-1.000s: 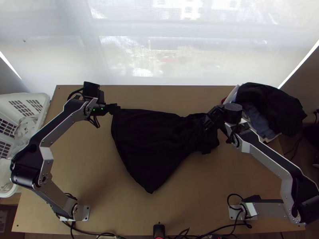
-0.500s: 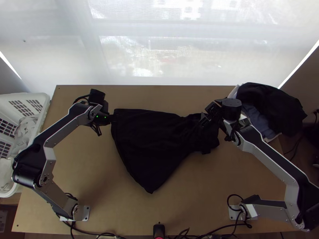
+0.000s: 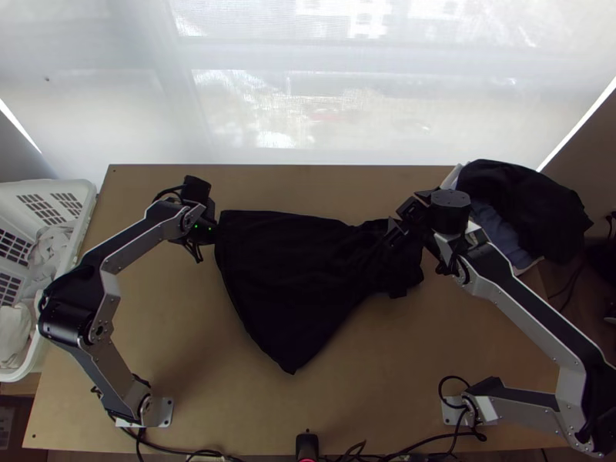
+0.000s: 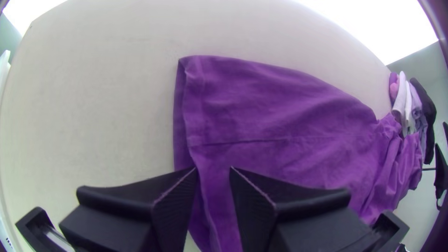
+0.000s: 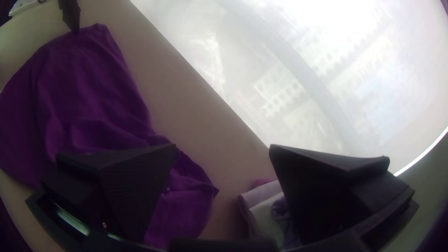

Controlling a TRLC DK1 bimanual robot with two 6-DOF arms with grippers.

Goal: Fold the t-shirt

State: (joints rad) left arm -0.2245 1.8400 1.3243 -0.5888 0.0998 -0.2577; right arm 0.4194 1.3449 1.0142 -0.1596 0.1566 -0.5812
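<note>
The t-shirt (image 3: 289, 281), black from above and purple in the left wrist view (image 4: 280, 116), lies with its wide hem side to the left and its narrower part bunched at the right. Two layers show along the hem. My left gripper (image 3: 216, 224) is over the hem edge near the far left corner; in its wrist view the left gripper (image 4: 213, 170) is open, with cloth below the gap. My right gripper (image 3: 393, 230) is over the bunched end; from its wrist the right gripper (image 5: 223, 146) stands wide open, with the t-shirt (image 5: 88, 93) beneath one finger.
A pile of dark, blue and white clothes (image 3: 520, 208) lies at the table's far right corner, beside the right arm. At the left edge stands a white basket (image 3: 73, 192) with light cloth in it. Bare table (image 3: 177, 323) lies on the near left.
My left gripper has moved a little toward the table's near edge, along the hem. The right arm has shifted slightly, its elbow lower in the picture. The t-shirt lies as before.
</note>
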